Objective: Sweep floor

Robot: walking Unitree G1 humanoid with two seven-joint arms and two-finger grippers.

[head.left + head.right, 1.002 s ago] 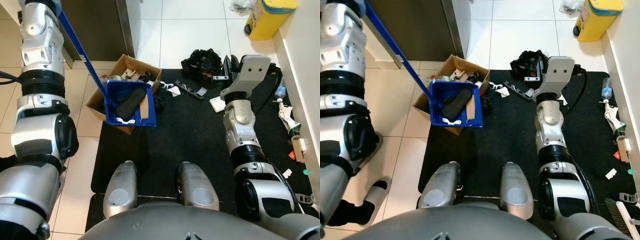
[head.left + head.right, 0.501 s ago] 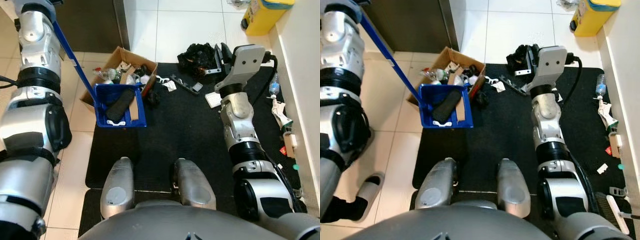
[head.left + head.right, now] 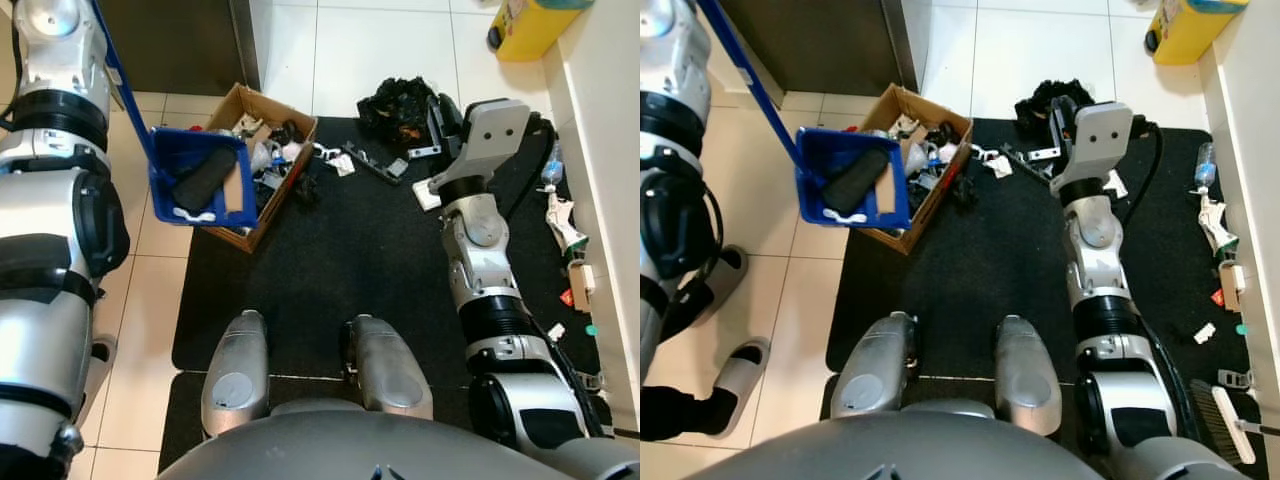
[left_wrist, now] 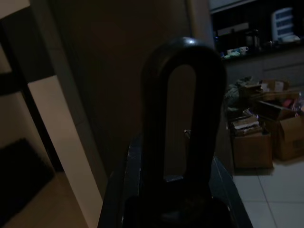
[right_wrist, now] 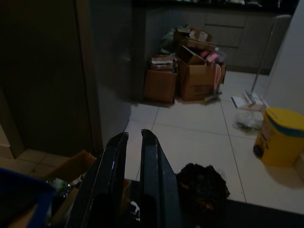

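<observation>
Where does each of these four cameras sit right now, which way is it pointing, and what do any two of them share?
Left eye view: on the head, looking down at the black floor mat, both silver arms and knees.
Right eye view: the same scene from beside it; blue plastic dustpan over the brown cardboard box.
Left wrist view: on the left wrist, looking along a black finger at a dark wall.
Right wrist view: on the right wrist, past the right gripper, toward the yellow plastic bin.
Shared: that bin also appears in the left eye view.
</observation>
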